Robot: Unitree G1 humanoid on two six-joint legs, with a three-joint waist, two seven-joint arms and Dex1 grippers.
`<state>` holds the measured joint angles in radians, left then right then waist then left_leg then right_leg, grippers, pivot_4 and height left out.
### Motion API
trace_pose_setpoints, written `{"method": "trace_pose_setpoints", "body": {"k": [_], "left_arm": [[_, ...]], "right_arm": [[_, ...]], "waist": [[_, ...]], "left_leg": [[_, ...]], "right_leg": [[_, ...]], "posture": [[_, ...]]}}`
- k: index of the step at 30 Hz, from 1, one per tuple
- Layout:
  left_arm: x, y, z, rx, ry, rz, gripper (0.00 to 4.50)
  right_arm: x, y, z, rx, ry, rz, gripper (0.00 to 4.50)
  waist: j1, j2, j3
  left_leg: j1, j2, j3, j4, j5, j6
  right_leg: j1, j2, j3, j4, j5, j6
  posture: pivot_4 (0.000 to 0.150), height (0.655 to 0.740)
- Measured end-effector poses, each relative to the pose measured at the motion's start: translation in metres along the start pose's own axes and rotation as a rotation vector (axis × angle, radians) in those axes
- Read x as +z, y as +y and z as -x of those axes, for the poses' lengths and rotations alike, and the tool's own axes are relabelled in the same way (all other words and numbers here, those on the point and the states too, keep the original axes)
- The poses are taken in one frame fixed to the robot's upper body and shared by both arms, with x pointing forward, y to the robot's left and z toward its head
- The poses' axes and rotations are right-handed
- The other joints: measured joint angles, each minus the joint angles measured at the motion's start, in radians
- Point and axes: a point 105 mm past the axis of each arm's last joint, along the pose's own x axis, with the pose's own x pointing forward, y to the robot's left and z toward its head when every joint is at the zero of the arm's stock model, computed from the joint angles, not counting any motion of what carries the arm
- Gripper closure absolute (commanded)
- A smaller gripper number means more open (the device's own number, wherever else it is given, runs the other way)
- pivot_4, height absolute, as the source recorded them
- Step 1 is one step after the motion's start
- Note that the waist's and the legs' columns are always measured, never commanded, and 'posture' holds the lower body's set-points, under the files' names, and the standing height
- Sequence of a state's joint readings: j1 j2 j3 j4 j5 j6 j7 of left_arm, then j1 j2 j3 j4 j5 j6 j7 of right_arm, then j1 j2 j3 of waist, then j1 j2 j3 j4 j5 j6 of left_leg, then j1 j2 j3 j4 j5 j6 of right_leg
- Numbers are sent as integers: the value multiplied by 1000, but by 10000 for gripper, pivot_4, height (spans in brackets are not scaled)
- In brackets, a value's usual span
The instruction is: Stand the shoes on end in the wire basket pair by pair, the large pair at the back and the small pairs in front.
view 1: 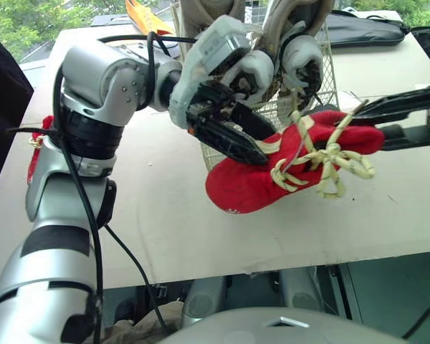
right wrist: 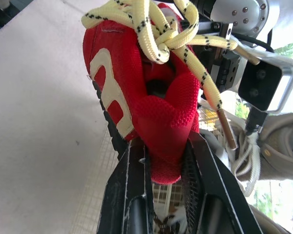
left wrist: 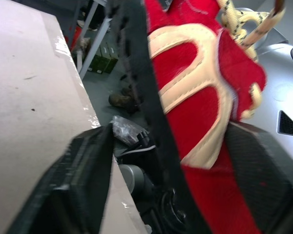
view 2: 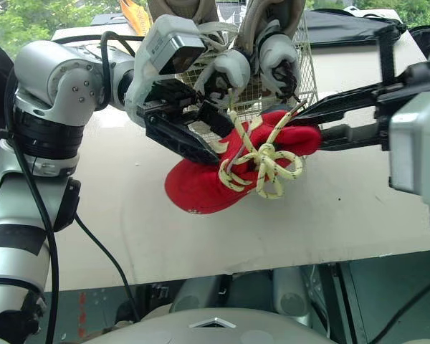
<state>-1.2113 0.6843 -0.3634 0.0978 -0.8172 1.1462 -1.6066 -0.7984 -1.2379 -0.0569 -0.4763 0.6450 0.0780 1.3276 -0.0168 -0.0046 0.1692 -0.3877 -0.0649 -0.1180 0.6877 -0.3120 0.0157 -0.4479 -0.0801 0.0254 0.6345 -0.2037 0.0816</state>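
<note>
A red shoe [view 1: 251, 183] with yellow laces [view 1: 330, 161] hangs on its side above the table, just in front of the wire basket [view 1: 328, 75]. My right gripper [view 1: 365, 122] is shut on the shoe's heel collar, and the right wrist view shows the red fabric pinched between its fingers [right wrist: 132, 175]. My left gripper [view 1: 266, 147] reaches in from the left and stands open astride the shoe's middle. In the left wrist view a gap separates one finger [left wrist: 83, 185] from the black sole. Large beige shoes [view 1: 208, 14] stand on end in the basket, with grey-white shoes [view 1: 301, 61] before them.
The pale table [view 1: 165, 215] has open surface below and left of the shoe. Another red shoe [view 1: 39, 143] lies at the table's left edge behind my left arm. A black bag [view 1: 365, 29] rests at the back right and an orange object [view 1: 143, 14] at the back.
</note>
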Motion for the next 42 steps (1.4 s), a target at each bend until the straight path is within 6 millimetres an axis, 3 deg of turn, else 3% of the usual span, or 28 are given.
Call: {"method": "trace_pose_setpoints", "body": {"k": [5, 6, 7, 8, 13, 14, 15, 17, 19, 21, 23, 28, 34, 38, 42], "left_arm": [[-8, 0, -2, 15, 15, 45, 34817], [-11, 1, -2, 21, 11, 60, 37107], [-13, 2, -4, 22, 6, 77, 39124], [-16, 3, -4, 31, -5, 92, 39364], [-11, 2, 10, 111, -155, 46, 39417], [-10, 2, 17, 147, -232, 27, 39447], [-6, 0, 28, 188, -300, -2, 39605], [6, -9, 47, 289, -440, -116, 39640], [14, -17, 52, 323, -560, -221, 39643], [10, -18, 59, 391, -633, -256, 39644], [4, -15, 58, 437, -654, -270, 39645], [6, -11, 55, 519, -681, -340, 39645], [-1, -7, 44, 564, -616, -388, 39645], [-7, -4, 37, 604, -609, -381, 39645], [-6, -8, 37, 626, -589, -401, 39645]], "right_arm": [[-5, 0, -8, 31, -19, -33, 44734], [-5, 1, -9, 49, -25, -78, 34709], [-6, 3, -9, 62, -36, -135, 32227], [-7, 4, -9, 74, -45, -194, 25560], [-20, 1, -7, -41, -44, -319, 7532], [-29, 1, -1, -101, -40, -434, 3534], [-40, 4, 1, -135, -38, -554, 3071], [-63, 0, 8, -290, -122, -836, 3071], [-74, 4, 11, -364, -226, -1032, 3071], [-73, 18, -3, -315, -336, -1211, 3071], [-69, 16, -16, -306, -434, -1304, 3071], [-46, -15, -34, -323, -650, -1336, 3071], [-49, -24, -61, -305, -668, -1406, 3071], [-44, -22, -75, -254, -705, -1427, 21068], [-45, -21, -74, -258, -698, -1418, 37687]], "waist": [[2, 0, 0], [2, 0, 0], [2, 0, 0], [2, 0, 0], [2, 0, 0], [3, 0, 0], [3, -2, 1], [2, -3, 1], [9, -3, 0], [12, -3, 0], [10, -3, 0], [6, -3, 0], [2, -3, 0], [1, -3, 0], [3, -3, 0]], "left_leg": [[1, 0, -1, 0, 0, 0], [1, 0, -1, 0, 0, 0], [1, 0, -2, 1, 0, 0], [1, 0, -2, 1, 0, 0], [3, 0, -1, 1, 0, 0], [3, 1, -2, 1, 0, 0], [2, 1, -2, 2, 0, 0], [3, 1, -1, 3, 0, 0], [4, 0, -2, 3, 0, 0], [3, 0, -3, 3, 0, -1], [3, -1, -2, 3, 0, -1], [4, -1, -2, 2, 0, -1], [4, -1, -2, 2, 0, -1], [4, -1, -2, 1, 0, -1], [4, -1, -2, 2, 0, -1]], "right_leg": [[0, 0, 1, 2, 0, 0], [0, 0, 0, 3, 0, 0], [0, 0, 1, 3, 0, 0], [0, 0, 1, 4, 0, 0], [0, -1, 2, 6, 0, 0], [0, -1, 2, 6, 0, 0], [0, 0, 2, 7, 0, 0], [0, -2, 4, 7, 0, -1], [1, -6, 3, 7, 0, -1], [0, -6, 2, 7, 0, -1], [0, -5, 3, 8, 0, -1], [0, -4, 3, 8, 0, -1], [0, -3, 2, 8, 0, -1], [0, -3, 2, 8, 0, -1], [0, -3, 2, 8, 0, -1]], "posture": [[1500, 7400], [1500, 7400], [1500, 7400], [1500, 7400], [1500, 7400], [1500, 7400], [1500, 7400], [1500, 7400], [1500, 7400], [1500, 7400], [1500, 7400], [1500, 7400], [1500, 7400], [1500, 7400], [1500, 7400]]}}
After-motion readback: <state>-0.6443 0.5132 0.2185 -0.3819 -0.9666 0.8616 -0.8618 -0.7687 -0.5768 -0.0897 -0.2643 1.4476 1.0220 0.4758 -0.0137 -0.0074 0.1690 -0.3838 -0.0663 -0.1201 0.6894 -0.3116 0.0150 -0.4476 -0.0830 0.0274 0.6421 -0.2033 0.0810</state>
